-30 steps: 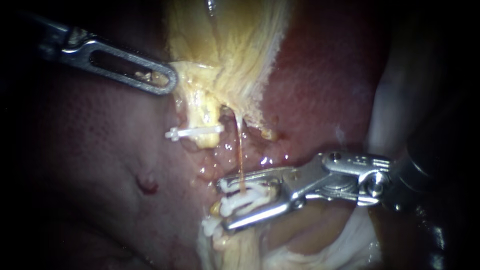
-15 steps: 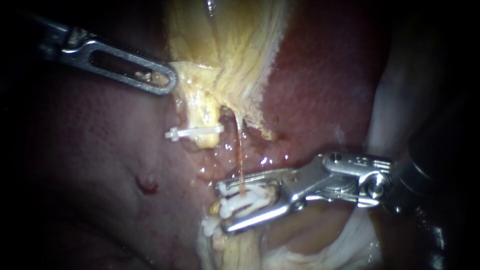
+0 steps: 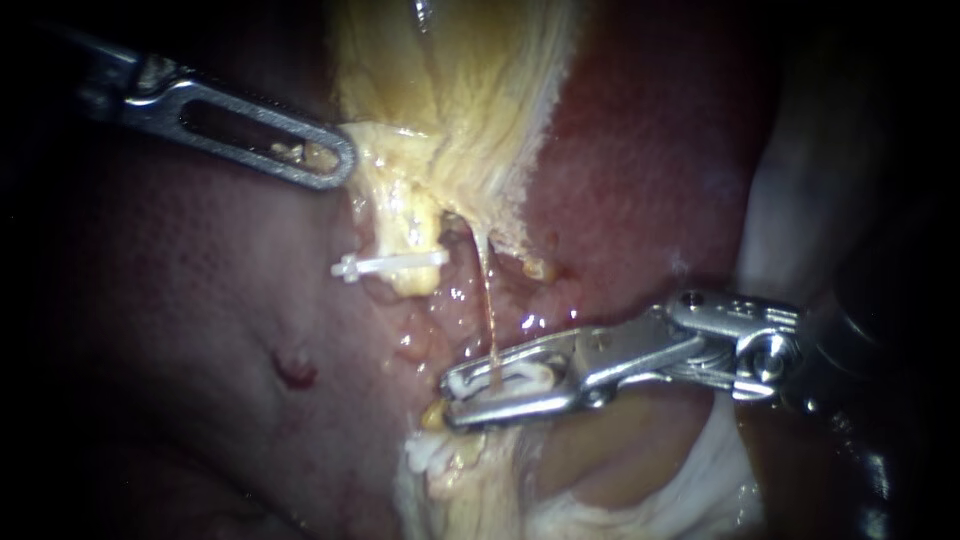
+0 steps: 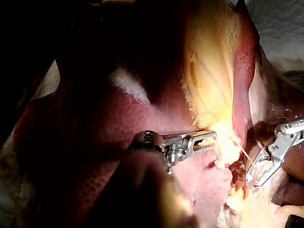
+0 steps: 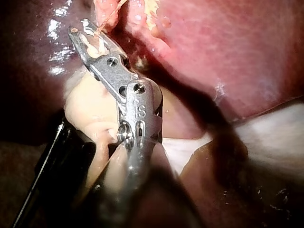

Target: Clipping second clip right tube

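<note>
**Second clip closing on the right tube**

The right tube (image 3: 487,300) is the thin pale strand. It drops from the yellow gallbladder (image 3: 450,80) edge down into the jaws of our right instrument (image 3: 450,398). There it crosses the second clip (image 3: 510,376), a white clip seated between the two jaws. The jaws are squeezed nearly together and both press on the clip, so we call them closed on it, with the tube running through. The right wrist view agrees: our right instrument (image 5: 81,32) shows white clip material (image 5: 97,45) between narrow jaws and the strand entering at the tip.

Just below the jaws sits a white lump (image 3: 425,455). It may be another clip, but we cannot tell.

Beside the strand is the left tube (image 3: 405,235), a thicker yellow stump with the left-tube clip (image 3: 390,264) lying straight across it, well apart from the work. Our left instrument (image 3: 335,165) comes in from the upper left. Its slotted jaws are clamped on the gallbladder's edge and hold it up and away, and the left wrist view (image 4: 211,139) shows the same grip. Dark red liver (image 3: 180,300) lies all around.

We judge the step to be the squeeze itself: the clip is placed and compressed but not yet released. The next move calls for checking that the clip is latched fully across the strand. Then the jaws should open gently and back straight off along the shaft, without dragging the thin tube or the lump below. The left hold should stay steady to keep tension.
</note>
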